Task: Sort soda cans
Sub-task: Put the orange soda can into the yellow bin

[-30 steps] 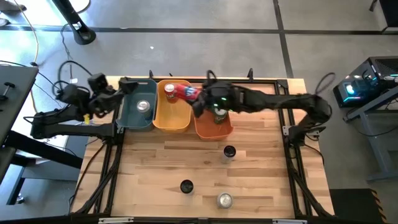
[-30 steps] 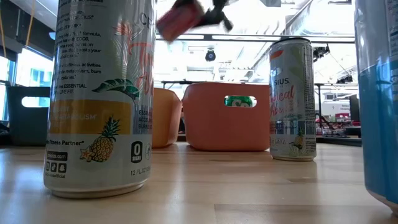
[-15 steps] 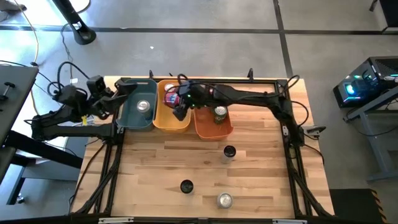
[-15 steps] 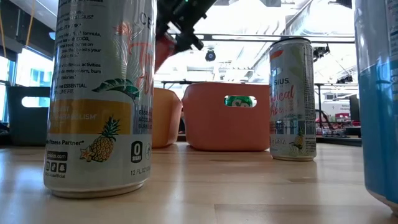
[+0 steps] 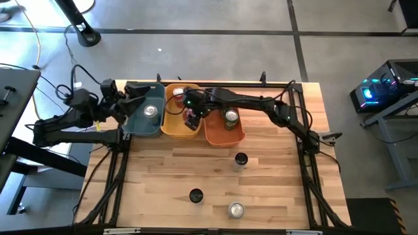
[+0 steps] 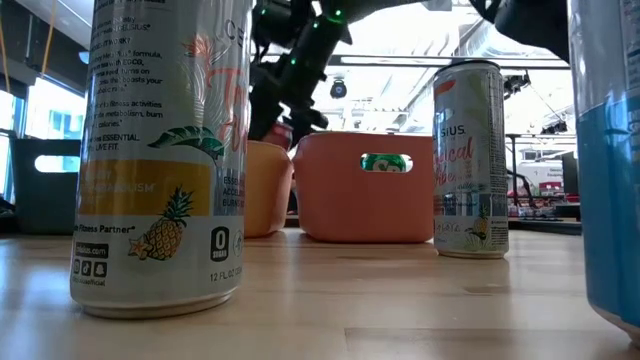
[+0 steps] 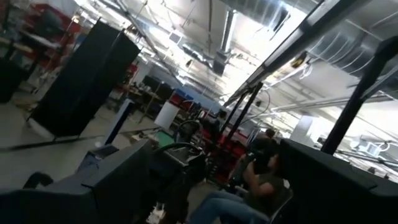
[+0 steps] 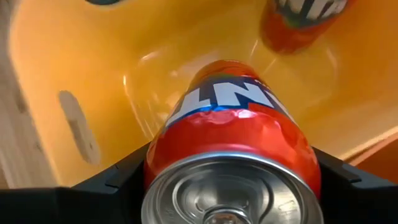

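My right gripper (image 5: 191, 119) reaches from the right over the yellow bin (image 5: 171, 124), shut on a red soda can (image 8: 230, 124). It points steeply down into the bin. A second red can (image 5: 177, 94) stands at the bin's far end. A silver can (image 5: 151, 111) stands in the teal bin (image 5: 138, 121) and a green can (image 5: 230, 118) in the orange bin (image 5: 219, 134). My left gripper (image 5: 121, 104) waits open, high over the teal bin's back left part, holding nothing. My right gripper pinches the red can's side wall, near its silver top end (image 8: 158, 158), between its two fingers (image 8: 118, 177). The fingers slant down from the right and lie across the can. The can tilts bottom end down inside the yellow bin; I cannot tell whether it touches the floor.
Three loose cans stand upright on the wood: two with dark tops (image 5: 241, 158) (image 5: 195, 195) and a silver-topped one (image 5: 236, 209) near the front edge. The three bins sit side by side along the far edge. Bare wood lies in front of them.
My right gripper has carried the red can from above the orange bin toward the table's left and down into the yellow bin. It has tipped from near level to steeply down. My left gripper has turned a little over the teal bin.
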